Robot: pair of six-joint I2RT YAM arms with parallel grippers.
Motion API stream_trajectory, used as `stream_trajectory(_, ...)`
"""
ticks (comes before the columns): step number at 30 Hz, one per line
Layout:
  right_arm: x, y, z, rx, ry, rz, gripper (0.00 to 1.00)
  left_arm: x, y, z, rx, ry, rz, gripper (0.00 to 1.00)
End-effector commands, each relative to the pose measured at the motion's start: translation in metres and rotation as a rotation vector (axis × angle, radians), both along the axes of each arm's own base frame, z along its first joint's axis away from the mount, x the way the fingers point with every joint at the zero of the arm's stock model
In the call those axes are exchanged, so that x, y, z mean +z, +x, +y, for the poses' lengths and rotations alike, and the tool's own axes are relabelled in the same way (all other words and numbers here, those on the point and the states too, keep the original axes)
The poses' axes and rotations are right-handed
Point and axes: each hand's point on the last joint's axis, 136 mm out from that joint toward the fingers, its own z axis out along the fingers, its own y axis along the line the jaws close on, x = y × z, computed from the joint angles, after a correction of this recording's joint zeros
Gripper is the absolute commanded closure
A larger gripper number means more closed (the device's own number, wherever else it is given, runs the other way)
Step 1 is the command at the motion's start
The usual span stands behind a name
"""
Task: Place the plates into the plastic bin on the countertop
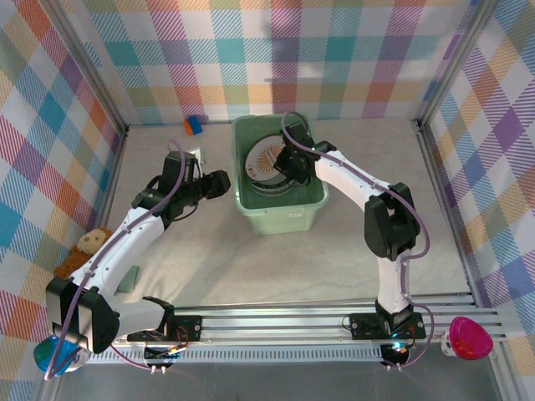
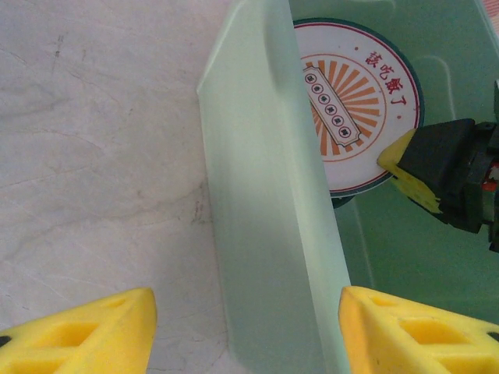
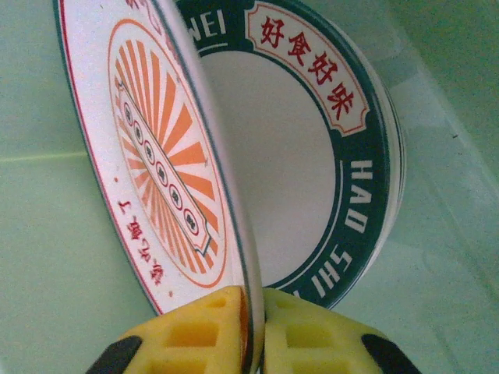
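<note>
Plaid walls [image 1: 292, 58] framing beige countertop [image 1: 251, 267]; we're seeing plastic bin [image 1: 280, 215] sitting toward back, centre. We're watching right gripper [image 3: 253, 327] reaching inside bin, pinching rim of sunburst plate [image 3: 156, 171], plate tilting on edge before teal-rimmed plate [image 3: 304, 148]. We're finding left gripper [image 1: 216, 184] gaping, fingers just outside bin's left wall.

The top external camera looks steeply down from above and behind the arm bases [image 1: 163, 322], taking in the whole countertop [image 1: 251, 276], plaid walls [image 1: 292, 50] and plastic bin [image 1: 267, 215] from well away. The left wrist camera hangs close beside the bin's left wall, facing down. The right wrist camera sits inside the bin, almost against the sunburst plate [image 3: 156, 156], which all three views share
</note>
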Motion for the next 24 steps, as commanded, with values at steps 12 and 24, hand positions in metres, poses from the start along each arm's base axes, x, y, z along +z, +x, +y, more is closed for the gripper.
stream_trajectory(12, -0.026, -0.005, 0.003, 0.034, -0.038, 0.054, 0.58, 0.014, -0.012, 0.007, 0.012, -0.021, -0.034, 0.37)
stream_trajectory(24, 0.018, -0.011, -0.002, 0.104, -0.037, -0.049, 0.01, 0.027, -0.022, 0.013, 0.030, -0.037, -0.062, 0.37)
